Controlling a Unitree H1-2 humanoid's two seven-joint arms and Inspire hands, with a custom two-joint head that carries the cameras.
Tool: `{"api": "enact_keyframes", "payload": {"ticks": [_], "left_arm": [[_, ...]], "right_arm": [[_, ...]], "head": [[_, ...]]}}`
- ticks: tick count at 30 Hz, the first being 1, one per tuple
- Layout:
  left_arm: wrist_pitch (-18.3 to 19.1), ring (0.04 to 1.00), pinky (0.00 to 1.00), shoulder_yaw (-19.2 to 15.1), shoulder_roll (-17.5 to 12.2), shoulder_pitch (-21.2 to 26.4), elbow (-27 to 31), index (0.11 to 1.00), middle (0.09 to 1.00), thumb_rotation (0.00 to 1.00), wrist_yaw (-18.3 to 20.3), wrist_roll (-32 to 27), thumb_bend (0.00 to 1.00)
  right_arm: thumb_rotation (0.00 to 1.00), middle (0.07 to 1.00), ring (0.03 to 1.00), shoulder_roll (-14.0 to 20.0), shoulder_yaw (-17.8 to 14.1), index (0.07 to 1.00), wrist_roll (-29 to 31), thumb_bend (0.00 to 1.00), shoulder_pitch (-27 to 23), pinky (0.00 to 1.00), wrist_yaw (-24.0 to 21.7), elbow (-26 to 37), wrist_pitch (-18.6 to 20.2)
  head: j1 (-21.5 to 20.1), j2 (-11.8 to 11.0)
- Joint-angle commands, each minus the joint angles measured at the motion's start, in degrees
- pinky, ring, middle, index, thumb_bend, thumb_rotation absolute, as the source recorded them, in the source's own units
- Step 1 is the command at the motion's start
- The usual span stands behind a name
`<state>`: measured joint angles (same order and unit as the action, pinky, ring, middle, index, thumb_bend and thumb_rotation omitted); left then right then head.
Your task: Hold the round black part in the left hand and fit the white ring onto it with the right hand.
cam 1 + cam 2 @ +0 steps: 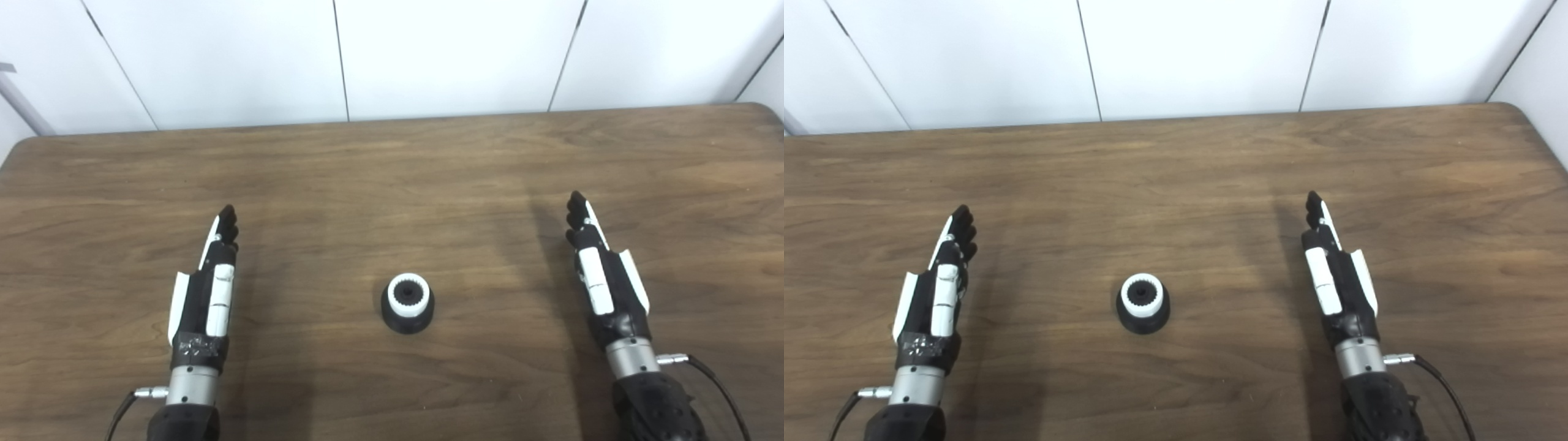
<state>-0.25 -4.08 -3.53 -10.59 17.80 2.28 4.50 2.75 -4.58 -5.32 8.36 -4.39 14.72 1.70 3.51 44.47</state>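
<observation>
The round black part (408,319) stands upright on the wooden table (392,184), near the front middle. The white ring (408,296) with a toothed inner edge sits on top of it. My left hand (208,282) rests well to the left of the part, fingers stretched forward, open and holding nothing. On the other side, my right hand (603,272) lies about as far to the right, also open with straight fingers. Neither hand touches the part or the ring.
White wall panels (392,55) rise behind the table's far edge. A grey bar (21,101) leans at the far left. Cables (713,380) run from both wrists toward the front edge.
</observation>
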Motion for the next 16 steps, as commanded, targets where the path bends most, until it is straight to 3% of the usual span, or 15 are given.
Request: {"api": "enact_keyframes", "payload": {"ticks": [1,8,12,16], "left_arm": [[-1.3,1.000,1.00,0.4,0.2,-0.6,1.2,1.000,1.000,1.00,-0.8,0.6,0.59],[0.7,1.000,1.00,1.0,1.6,-0.2,0.6,0.999,1.000,1.00,-2.0,1.5,0.54],[2.3,1.000,1.00,1.7,2.0,-0.3,0.6,0.996,1.000,1.00,-2.6,1.3,0.52],[3.5,1.000,1.00,2.0,1.4,-0.1,0.3,1.000,1.000,1.00,-2.6,1.2,0.58]], "right_arm": [[1.00,0.995,1.000,1.1,-0.2,0.976,1.0,0.58,0.9,1.00,0.3,2.4,-0.7],[1.00,1.000,1.000,1.8,-0.8,0.986,2.9,0.54,0.6,1.00,-0.3,2.1,-0.2],[1.00,0.997,1.000,2.3,-1.3,0.980,3.5,0.54,0.5,1.00,-0.5,1.5,-0.3],[1.00,0.998,1.000,2.6,-1.3,0.980,3.7,0.54,0.3,1.00,-0.6,1.0,-1.0]], "head": [[0.5,-0.1],[5.6,-0.9],[6.1,-1.2],[5.9,-1.3]]}}
